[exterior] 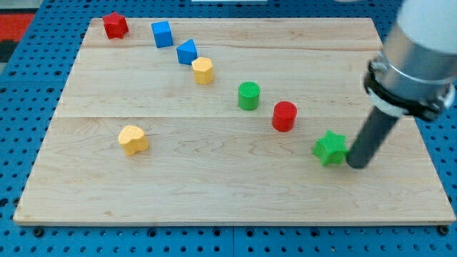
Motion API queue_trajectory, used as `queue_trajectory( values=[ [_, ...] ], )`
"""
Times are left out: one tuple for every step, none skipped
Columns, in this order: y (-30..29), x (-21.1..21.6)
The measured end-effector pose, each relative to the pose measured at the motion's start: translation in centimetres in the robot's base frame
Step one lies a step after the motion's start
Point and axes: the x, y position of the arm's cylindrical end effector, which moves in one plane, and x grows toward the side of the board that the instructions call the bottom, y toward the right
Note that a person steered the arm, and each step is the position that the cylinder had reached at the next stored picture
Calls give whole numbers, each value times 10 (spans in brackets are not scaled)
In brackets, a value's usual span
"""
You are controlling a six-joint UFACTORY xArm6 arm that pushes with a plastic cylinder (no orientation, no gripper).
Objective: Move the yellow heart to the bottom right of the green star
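Wooden bench (235, 193) fills most of the view, pale planks, sitting on a blue pegboard surface (21, 128). Red patch of something at the view's top left corner, off the bench.

Arm (418, 50) comes in from the view's top right, big grey cylinder body with a black collar, then the dark rod (371, 139) running down and to the view's left. No end effector with jaws here, just the rod, so nothing opens or closes and nothing is held. My tip (355, 164) is on the bench right against the view's right side of the green star (330, 148), touching or as good as touching, can't tell a gap.

Blocks, roughly in a diagonal line from the view's top left down to the right: red star (114, 25) near the top left corner, blue cube (162, 33) just right of it, second blue block (187, 51), shape unclear, touching or nearly touching the yellow hexagon-like block (203, 71) below it. Then green cylinder (248, 96) mid-bench, red cylinder (284, 116) lower right of that, green star further lower right, near the red cylinder but apart.

Yellow heart (133, 139) sits alone on the view's left half, well apart from the green star and from my tip, at about the same height in the view as the star.
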Motion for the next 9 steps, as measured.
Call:
queue_trajectory(
  values=[
    [-14,-3],
    [5,36],
    [-57,91],
    [-202,99],
    [-306,53],
    [-389,16],
    [-453,6],
    [-372,-20],
    [-323,-19]
  ],
)
